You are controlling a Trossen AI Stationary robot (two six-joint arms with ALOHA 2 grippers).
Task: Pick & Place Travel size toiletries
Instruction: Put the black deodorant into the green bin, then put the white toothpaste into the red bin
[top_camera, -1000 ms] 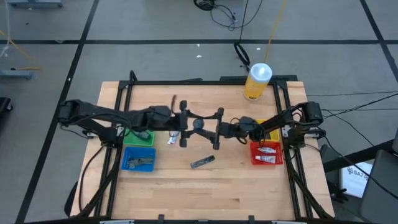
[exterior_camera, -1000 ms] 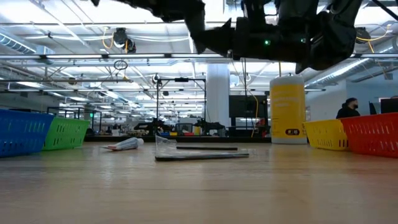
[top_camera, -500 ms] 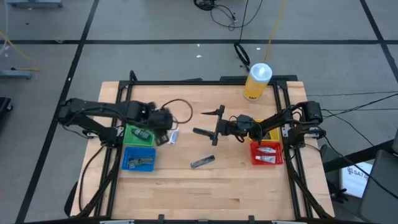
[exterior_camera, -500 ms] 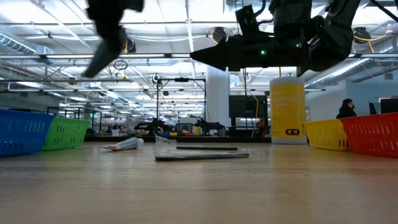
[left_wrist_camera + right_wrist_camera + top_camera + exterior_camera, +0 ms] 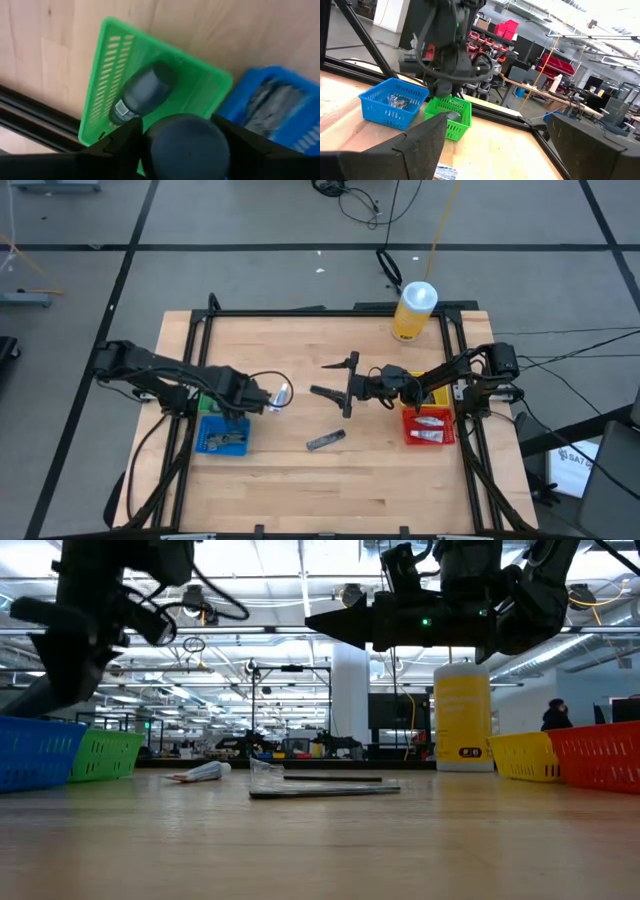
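Note:
My left gripper (image 5: 243, 398) points down over the green bin (image 5: 112, 65), shut on a small dark bottle (image 5: 182, 145) that I see end-on. Another dark bottle (image 5: 142, 95) lies on its side inside that bin. A white-and-blue tube (image 5: 281, 393) lies flat on the table just right of the left gripper. A dark flat packet (image 5: 325, 440) rests nearer the front edge. My right gripper (image 5: 337, 380) hovers open above the table's middle, its fingers level and pointing toward the left arm, nothing between them. My left gripper pinches the small dark bottle between its two fingers (image 5: 120, 147), one on either side of its round body (image 5: 155, 142). The fingers come from above, pointing down. The bottle is clear of the green bin below; how far along its length the fingers sit is hidden.
The blue bin (image 5: 222, 435), holding grey items, stands next to the green one. The red bin (image 5: 428, 426) with white tubes and the yellow bin (image 5: 432, 386) sit at the right. A big yellow bottle (image 5: 413, 311) stands at the far right. Bare wood lies along the front edge.
My left gripper has left the table's middle, where it stood close to the right gripper, and gone toward the left edge and down. It has tipped from level to pointing down over the green bin, carrying the dark bottle along. The right arm has kept its place.

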